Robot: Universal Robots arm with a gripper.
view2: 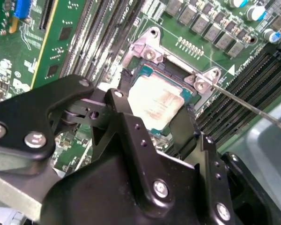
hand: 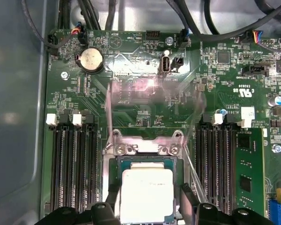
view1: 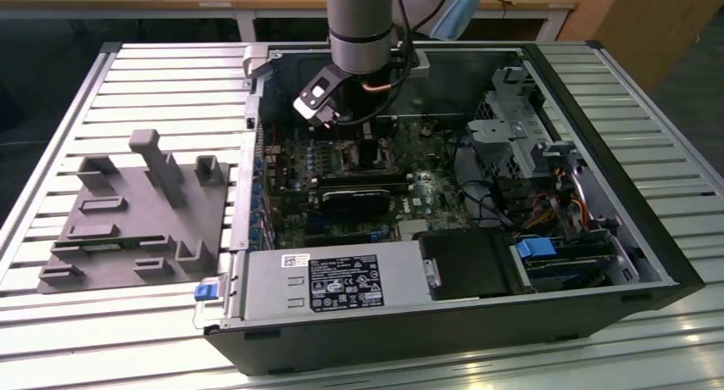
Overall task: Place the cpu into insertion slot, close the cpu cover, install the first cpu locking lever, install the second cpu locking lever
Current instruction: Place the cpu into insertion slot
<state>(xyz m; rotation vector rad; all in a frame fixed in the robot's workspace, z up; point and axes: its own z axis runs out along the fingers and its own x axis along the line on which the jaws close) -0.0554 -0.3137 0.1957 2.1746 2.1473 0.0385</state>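
The cpu (hand: 146, 194), a square chip with a dull silvery top, lies within the black-framed insertion slot (hand: 113, 171) on the green board. My gripper (hand: 147, 208) straddles it, one black finger beside each of two opposite chip edges, and is open. In the second wrist view the fingers (view2: 126, 122) flank the cpu (view2: 157, 101) over the insertion slot (view2: 145, 70). The grey cpu cover (view2: 145, 49) stands raised at the slot's hinge edge (hand: 145, 140). A thin wire locking lever (view2: 253, 108) sticks up beside the slot. In the exterior view the gripper (view1: 359, 148) reaches down inside the open case.
Long black memory slots (hand: 72, 168) run on both sides of the socket. A black heatsink block (view1: 356, 202), a power supply (view1: 339, 284) and a drive cage (view1: 531, 144) stand inside the case. A grey fixture (view1: 136, 212) lies on the table at the exterior view's left.
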